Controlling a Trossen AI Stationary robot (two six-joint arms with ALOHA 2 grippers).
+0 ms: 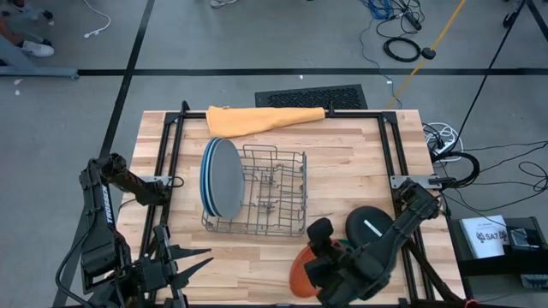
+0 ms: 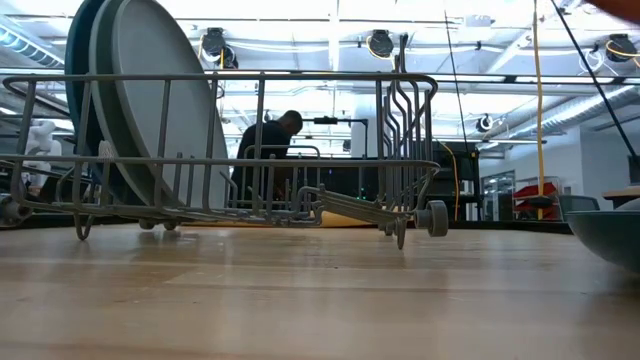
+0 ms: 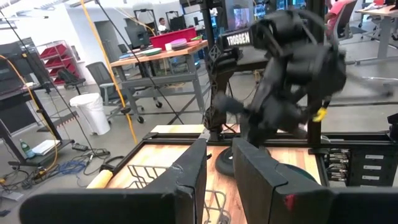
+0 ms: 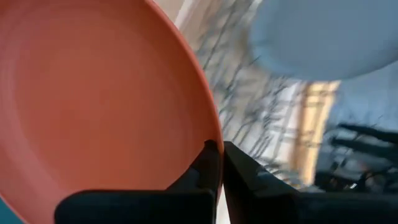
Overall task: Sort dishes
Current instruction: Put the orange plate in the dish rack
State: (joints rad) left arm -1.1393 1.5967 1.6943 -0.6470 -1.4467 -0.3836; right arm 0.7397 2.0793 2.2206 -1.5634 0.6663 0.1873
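The orange plate is being pinched by its rim in the right gripper, clenched on its edge and lifting it at the table's near right, likely so it can go on edge into the wire rack; large plates are standing upright in the rack's left end; a black plate is lying flat near the right arm. The left gripper is waiting at the near left, fingers slightly parted, grasping nothing.

An open lab: worktables, red bins, floor cables, ceiling lights.
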